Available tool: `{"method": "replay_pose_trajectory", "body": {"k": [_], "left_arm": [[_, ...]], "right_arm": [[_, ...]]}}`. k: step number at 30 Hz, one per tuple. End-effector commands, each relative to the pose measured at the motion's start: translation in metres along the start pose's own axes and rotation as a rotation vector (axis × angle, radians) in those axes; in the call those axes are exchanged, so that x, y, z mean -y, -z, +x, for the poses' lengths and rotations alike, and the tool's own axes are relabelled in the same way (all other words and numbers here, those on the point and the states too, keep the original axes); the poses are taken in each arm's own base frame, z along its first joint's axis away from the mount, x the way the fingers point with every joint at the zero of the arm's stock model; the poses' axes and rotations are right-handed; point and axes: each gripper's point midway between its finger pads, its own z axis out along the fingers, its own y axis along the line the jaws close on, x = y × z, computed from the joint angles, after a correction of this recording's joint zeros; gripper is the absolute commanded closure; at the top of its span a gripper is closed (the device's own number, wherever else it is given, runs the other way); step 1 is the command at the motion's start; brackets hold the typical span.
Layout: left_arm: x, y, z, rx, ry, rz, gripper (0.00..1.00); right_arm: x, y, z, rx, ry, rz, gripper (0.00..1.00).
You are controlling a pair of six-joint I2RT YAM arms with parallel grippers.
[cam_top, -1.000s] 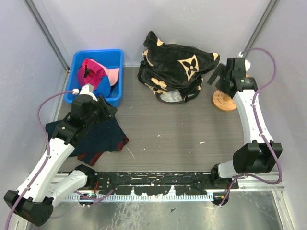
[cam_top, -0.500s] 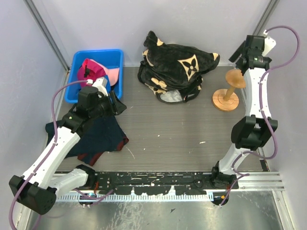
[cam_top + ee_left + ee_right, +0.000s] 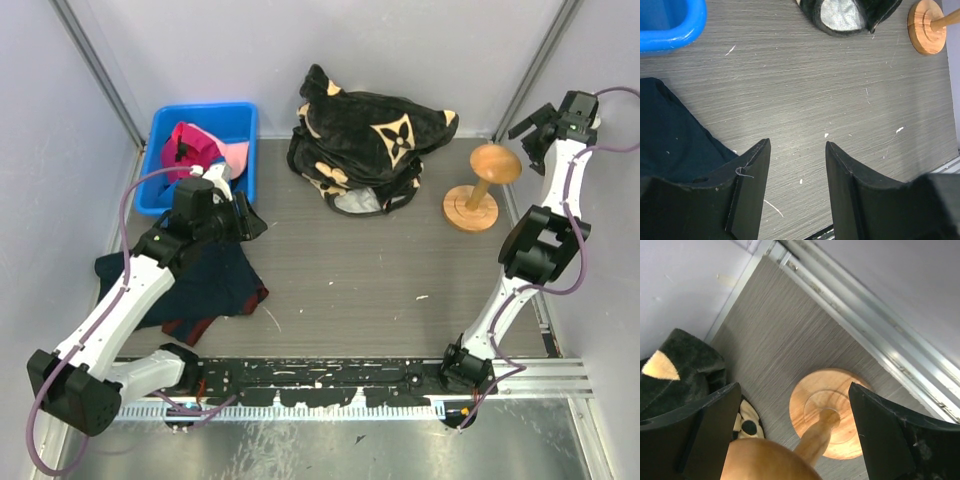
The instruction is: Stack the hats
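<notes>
Magenta fabric meets us first in the top view: a soft magenta hat (image 3: 187,143) lies rumpled in the blue bin (image 3: 200,108) at the far left of the table (image 3: 380,270), with a pink hat (image 3: 237,156) touching its right side. Whether more hats lie beneath them we cannot tell, since the left gripper (image 3: 242,220) and its wrist cover the bin's near corner. That gripper hovers over the far edge of a navy cloth (image 3: 205,285), just beside the bin. A black plush bundle (image 3: 365,140) sits at the far middle with a wooden stand (image 3: 480,190) near its right, and the right gripper (image 3: 532,128) hangs by the far right corner, apart from the stand. In the left wrist view we see the left gripper (image 3: 797,145) about half open with nothing in it. Bare table lies below it, the cloth (image 3: 675,140) runs under one finger, and the bin's corner (image 3: 670,25) sits at the upper left. In the right wrist view the right gripper (image 3: 794,387) stands wide apart and empty, with the stand (image 3: 827,410) below it and the bundle (image 3: 675,375) beside.
</notes>
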Motion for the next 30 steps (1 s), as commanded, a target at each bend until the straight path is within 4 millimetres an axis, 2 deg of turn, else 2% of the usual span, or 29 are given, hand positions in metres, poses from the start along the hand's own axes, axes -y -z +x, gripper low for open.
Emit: {"method": "replay_pose_trajectory", "body": {"k": [1, 6, 13, 17, 22, 30], "left_arm": [[0.001, -0.002, -0.001, 0.006, 0.000, 0.008, 0.45], [-0.003, -0.001, 0.001, 0.005, 0.011, -0.016, 0.45], [-0.008, 0.001, 0.006, -0.006, 0.029, -0.038, 0.45], [-0.010, 0.000, 0.008, -0.007, 0.034, -0.048, 0.45], [-0.012, -0.004, 0.010, -0.019, 0.042, -0.058, 0.45], [-0.013, -0.004, 0.004, -0.008, 0.032, -0.074, 0.45]], "right_arm": [[0.003, -0.030, 0.011, -0.064, -0.065, -0.043, 0.06], [0.015, -0.061, 0.038, -0.137, -0.083, -0.034, 0.06], [0.026, -0.090, 0.076, -0.235, -0.117, -0.041, 0.08], [0.031, -0.098, 0.101, -0.297, -0.118, -0.041, 0.08], [0.025, -0.105, 0.137, -0.367, -0.098, -0.061, 0.08], [0.021, -0.112, 0.165, -0.391, -0.029, -0.049, 0.09]]}}
